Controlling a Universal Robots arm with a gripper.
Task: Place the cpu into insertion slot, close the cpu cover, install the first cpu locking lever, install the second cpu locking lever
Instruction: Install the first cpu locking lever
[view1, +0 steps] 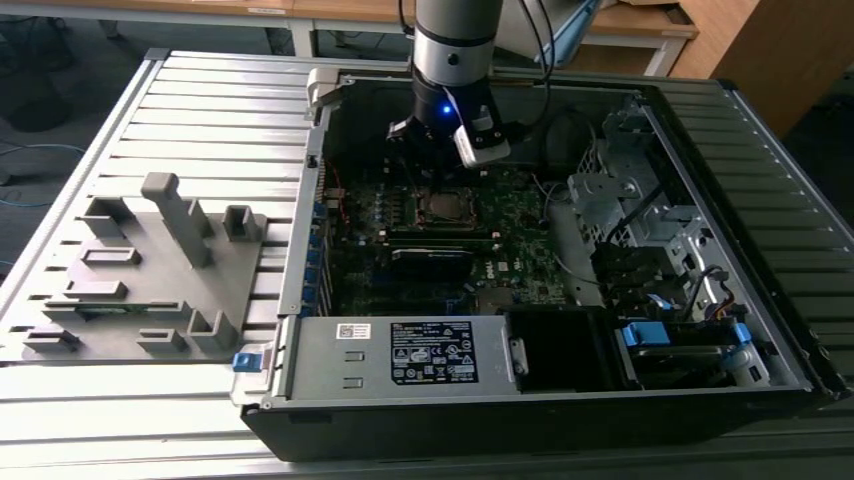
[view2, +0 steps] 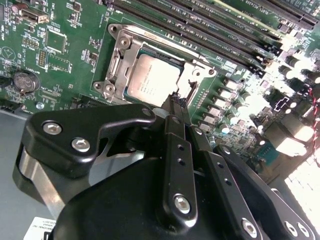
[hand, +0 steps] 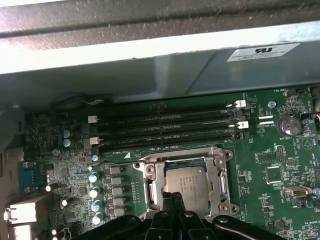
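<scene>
Flat square cpu (view2: 152, 80), dull grey metal face w/ faint print, sits in socket on green motherboard (view2: 75, 70). The cpu cover (view2: 120, 55), a thin silvery frame w/ square cut-out, lies flat round it, chip face showing thru. Jaws are narrow black bars pressed together, nothing seen btwn them. Their fingertips (hand: 170, 199) are right at cover's edge, hiding part of that side; can't tell if touching. Beside socket: long black memory slots (hand: 165, 125), silver-topped capacitors (hand: 95, 191), coin cell (hand: 287, 125). In exterior view, arm (view1: 454, 40) reaches down into open pc case (view1: 534, 430) on slatted metal table (view1: 200, 110). Grey plastic fixture (view1: 147, 270) lies at exterior view's left of case.
</scene>
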